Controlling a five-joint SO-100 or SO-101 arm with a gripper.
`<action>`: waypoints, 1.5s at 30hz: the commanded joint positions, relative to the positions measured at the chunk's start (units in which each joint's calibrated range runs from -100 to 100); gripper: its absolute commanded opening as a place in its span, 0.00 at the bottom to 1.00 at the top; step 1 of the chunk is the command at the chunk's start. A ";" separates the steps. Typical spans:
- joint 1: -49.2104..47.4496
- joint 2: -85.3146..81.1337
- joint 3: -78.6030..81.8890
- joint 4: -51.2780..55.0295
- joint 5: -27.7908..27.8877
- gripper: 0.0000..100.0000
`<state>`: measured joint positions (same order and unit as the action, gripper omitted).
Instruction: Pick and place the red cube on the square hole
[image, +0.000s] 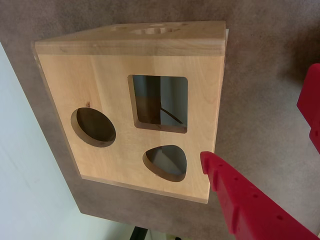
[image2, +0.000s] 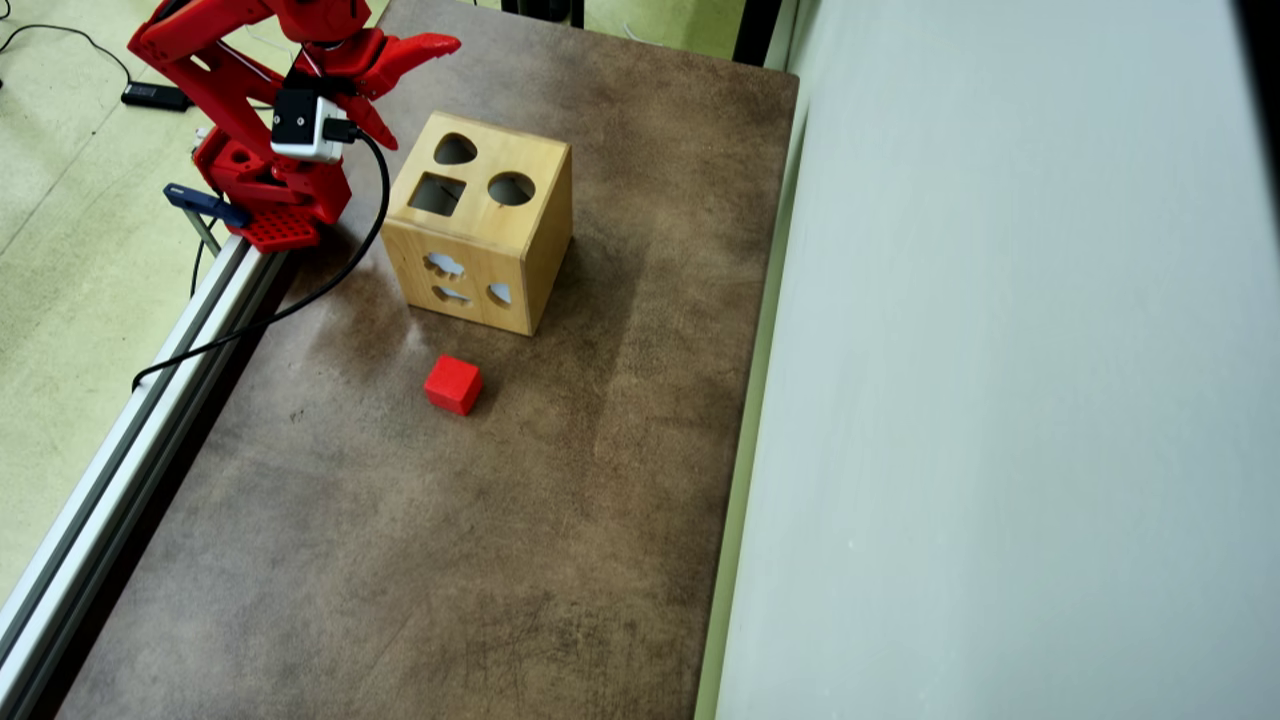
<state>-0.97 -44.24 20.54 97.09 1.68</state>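
Note:
The red cube (image2: 453, 385) lies on the brown table, in front of the wooden box (image2: 535, 250) in the overhead view; the wrist view does not show it. The square hole (image2: 437, 194) is in the box's top face and appears dark and empty (image: 160, 102). My gripper (image2: 425, 93) hovers beside the box's far left corner, open and holding nothing. In the wrist view my gripper (image: 257, 120) shows one red finger (image: 240, 200) at the lower right and my base shows at the right edge.
The box top also has a round cutout (image2: 511, 188) and a teardrop cutout (image2: 455, 150). An aluminium rail (image2: 130, 440) runs along the table's left edge. A pale wall (image2: 1000, 400) borders the right. A black cable (image2: 300, 300) trails from the wrist camera.

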 joint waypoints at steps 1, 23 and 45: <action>-0.59 -51.18 0.12 0.57 0.00 0.13; -0.59 -51.18 0.12 0.57 0.00 0.13; 0.00 -51.09 0.12 0.57 -0.05 0.13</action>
<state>-1.33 -95.76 21.08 97.18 1.68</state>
